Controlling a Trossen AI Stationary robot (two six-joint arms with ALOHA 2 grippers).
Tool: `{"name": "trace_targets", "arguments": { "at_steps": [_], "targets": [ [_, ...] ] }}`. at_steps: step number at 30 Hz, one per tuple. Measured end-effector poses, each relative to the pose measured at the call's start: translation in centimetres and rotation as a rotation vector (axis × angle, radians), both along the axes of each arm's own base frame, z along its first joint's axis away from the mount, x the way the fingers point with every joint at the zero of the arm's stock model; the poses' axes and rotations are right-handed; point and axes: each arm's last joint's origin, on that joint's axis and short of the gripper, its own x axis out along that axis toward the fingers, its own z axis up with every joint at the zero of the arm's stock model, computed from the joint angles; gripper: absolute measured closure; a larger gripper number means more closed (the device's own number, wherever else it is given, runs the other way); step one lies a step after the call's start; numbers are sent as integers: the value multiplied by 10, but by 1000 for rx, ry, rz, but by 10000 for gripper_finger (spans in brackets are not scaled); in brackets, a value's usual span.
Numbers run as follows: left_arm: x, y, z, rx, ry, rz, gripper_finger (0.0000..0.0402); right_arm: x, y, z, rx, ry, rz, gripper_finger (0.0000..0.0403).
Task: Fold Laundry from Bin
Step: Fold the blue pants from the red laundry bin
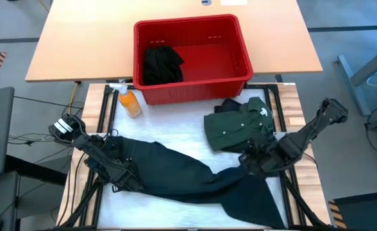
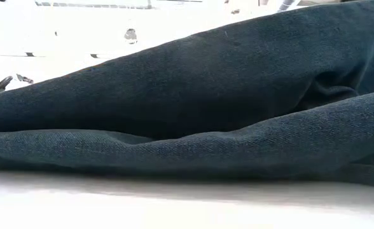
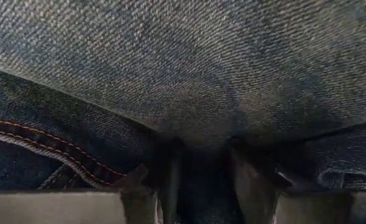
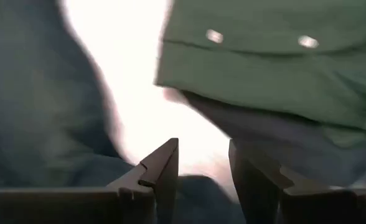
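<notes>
Left gripper [image 1: 125,174] is down on the left end of the dark jeans [image 1: 188,176], and in its wrist view the denim fills everything, with its two fingers [image 3: 164,180] pressed into a fold of the cloth, so it is gripping the jeans. Right gripper [image 1: 249,160] is well above the bench [image 1: 175,125], at the right end of the jeans and just beside the near edge of the green shirt [image 1: 238,125]. In its wrist view the two fingers [image 4: 164,168] stand a little apart with the white surface and a part of the dark jeans showing between them, so it holds nothing and is partly open. The jeans lie stretched across the near part of the white bench surface, from the left arm to the right one, and one part spreads out toward the near right corner. From the low camera I see only the dark denim [image 2: 193,108] lying in a thick fold on the white surface. The shirt lies folded on the right side of the bench, between the jeans and the bin [image 1: 192,58], with its collar and white label turned to the right. The red bin stands behind it, across the gap between the white bench and a tan table [image 1: 79,45]. Inside the bin, at its left side, one black garment [image 1: 159,64] lies in a loose heap, and the rest of its floor is bare. An orange spray bottle [image 1: 129,101] lies on the bench just beside the bin's near left corner.
</notes>
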Motion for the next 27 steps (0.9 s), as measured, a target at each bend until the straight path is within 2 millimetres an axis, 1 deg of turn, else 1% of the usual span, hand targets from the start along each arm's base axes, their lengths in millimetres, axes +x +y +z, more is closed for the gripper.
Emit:
{"name": "trace_targets", "arguments": {
  "at_steps": [3, 6, 8, 10, 13, 15, 17, 19, 21, 24, 26, 27],
  "targets": [
    [0, 0, 0, 5, -3, 8, 276, 8, 4, -10, 63, 133, 65, 240],
    [0, 0, 0, 13, -7, 26, 276, 15, 23, -25, 200, 281, 178, 245],
    [0, 0, 0, 18, -9, 36, 276, 16, 40, -33, 314, 359, 243, 248],
    [0, 0, 0, 19, -8, 45, 276, 16, 61, -42, 428, 415, 314, 250],
    [0, 0, 0, 17, -7, 49, 276, 14, 95, -51, 606, 427, 394, 253],
    [0, -1, 0, 14, -8, 43, 276, 13, 114, -55, 687, 419, 441, 253],
    [1, 0, -1, 9, -8, 40, 276, 13, 129, -62, 720, 408, 461, 253],
    [2, 2, -1, -2, -3, 37, 276, 15, 137, -68, 732, 395, 475, 253],
    [3, 3, -1, -10, -1, 28, 276, 16, 137, -71, 694, 379, 464, 253],
    [4, 4, -1, -23, 2, 12, 276, 10, 133, -74, 585, 350, 305, 253],
    [4, 4, -1, -27, 3, 3, 276, 3, 138, -80, 593, 340, 312, 253],
    [4, 4, -1, -27, 4, 2, 276, -1, 144, -87, 614, 346, 330, 253]
  ]
}}
